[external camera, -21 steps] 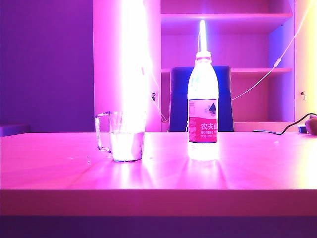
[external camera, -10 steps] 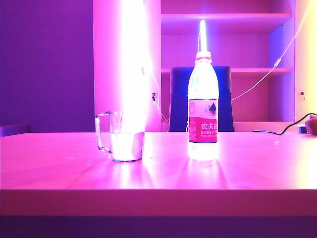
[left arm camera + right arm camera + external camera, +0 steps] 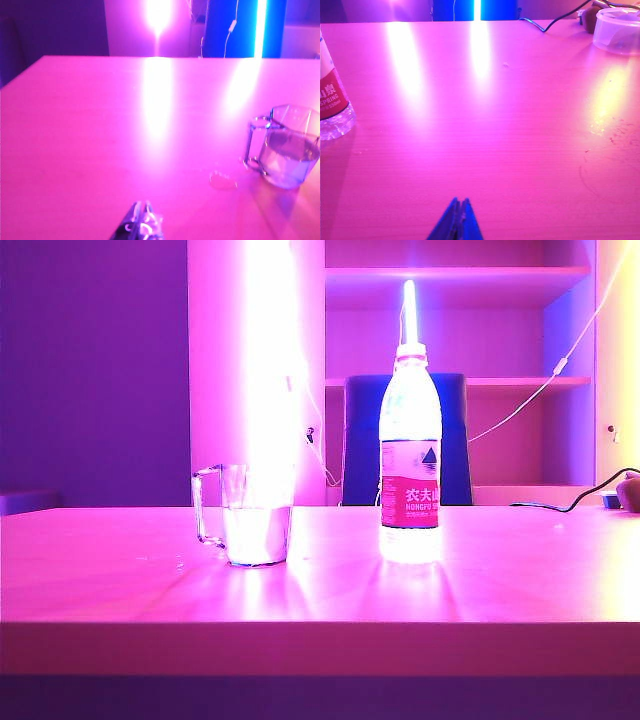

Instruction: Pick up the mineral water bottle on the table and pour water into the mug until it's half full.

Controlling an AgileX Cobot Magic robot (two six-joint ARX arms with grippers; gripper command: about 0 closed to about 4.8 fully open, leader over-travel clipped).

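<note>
Mineral water bottle point(image 3: 410, 455) stands upright on the tabletop point(image 3: 320, 590), uncapped, untouched by either arm. Your right hand point(image 3: 457, 220) hovers low over bare tabletop, fingers pressed together, holding nothing; the bottle base point(image 3: 332, 107) sits near its 10 o'clock, well apart. Your left hand point(image 3: 141, 225) looks closed and empty too; the mug point(image 3: 287, 147) lies toward its 2 o'clock, with a small wet patch point(image 3: 222, 180) between. The water point(image 3: 257, 535) fills roughly the lower half. Judgement: pouring looks done; add nothing.
</note>
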